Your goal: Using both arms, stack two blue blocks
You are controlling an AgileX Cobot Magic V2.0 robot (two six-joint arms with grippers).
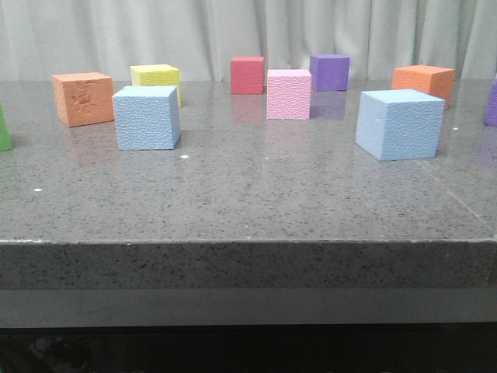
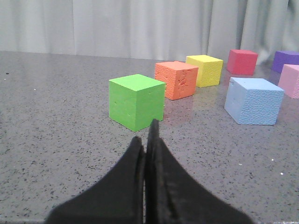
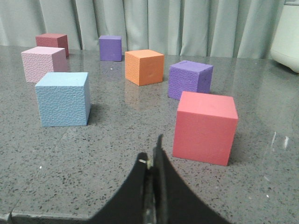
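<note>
Blocks unstacked: one sky-blue foam cube (image 1: 147, 117) left of centre, second sky-blue foam cube (image 1: 400, 123) at right, well apart on grey stone table (image 1: 248, 194). Left gripper (image 2: 145, 140) and right gripper (image 3: 153, 156) fingers pressed together, empty.

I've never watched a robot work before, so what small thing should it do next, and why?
Probably open the left gripper and ease it toward the left blue block. Both grippers look shut and empty, the right gripper too, and the two blue blocks sit apart on the table, neither touched yet.
</note>
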